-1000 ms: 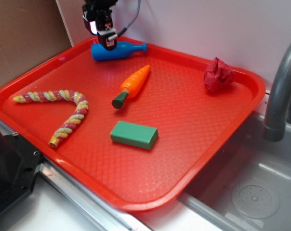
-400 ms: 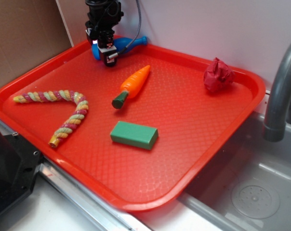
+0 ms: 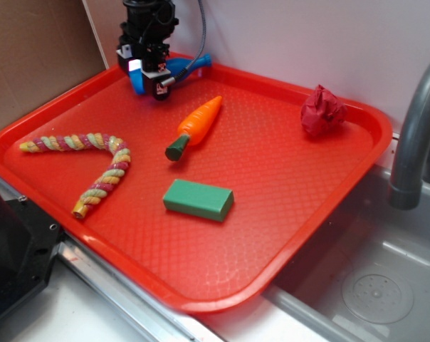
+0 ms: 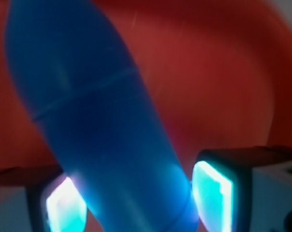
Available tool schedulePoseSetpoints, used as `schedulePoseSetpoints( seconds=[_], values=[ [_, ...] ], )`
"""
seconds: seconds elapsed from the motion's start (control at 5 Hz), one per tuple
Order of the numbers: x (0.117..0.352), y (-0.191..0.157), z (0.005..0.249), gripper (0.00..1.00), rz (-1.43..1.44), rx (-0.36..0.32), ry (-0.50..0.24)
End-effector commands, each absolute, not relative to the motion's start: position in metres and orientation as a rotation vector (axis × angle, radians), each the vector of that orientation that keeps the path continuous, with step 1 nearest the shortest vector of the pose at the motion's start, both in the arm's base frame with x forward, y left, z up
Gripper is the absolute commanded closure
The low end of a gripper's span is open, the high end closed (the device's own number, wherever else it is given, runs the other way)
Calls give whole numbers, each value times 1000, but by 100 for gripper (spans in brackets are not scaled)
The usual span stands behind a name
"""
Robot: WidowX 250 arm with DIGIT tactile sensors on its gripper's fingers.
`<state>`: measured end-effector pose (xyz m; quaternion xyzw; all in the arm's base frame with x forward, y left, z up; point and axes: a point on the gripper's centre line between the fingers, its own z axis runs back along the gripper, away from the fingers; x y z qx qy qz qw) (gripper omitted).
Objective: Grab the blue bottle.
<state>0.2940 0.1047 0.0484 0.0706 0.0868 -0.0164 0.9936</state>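
Gripper (image 3: pixel 147 76) at the upper left of the frame, over the far corner of the red tray (image 3: pixel 286 214), has its two fingers (image 4: pixel 211 193) on both sides of the blue bottle (image 4: pixel 97 121), pinching its body, while the carrot (image 3: pixel 195 126) lies apart near the middle.

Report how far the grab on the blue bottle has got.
Done: the gripper is down at the tray's far corner, straddling the blue bottle. In hand: the lit pads sit at either side of its body; they have closed on it. Left: lift.
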Motion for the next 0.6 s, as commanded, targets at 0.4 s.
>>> schedulePoseSetpoints(
  seconds=[0.4],
  values=[
    [184,-25,276,100,-13,53,-150]
  ],
)
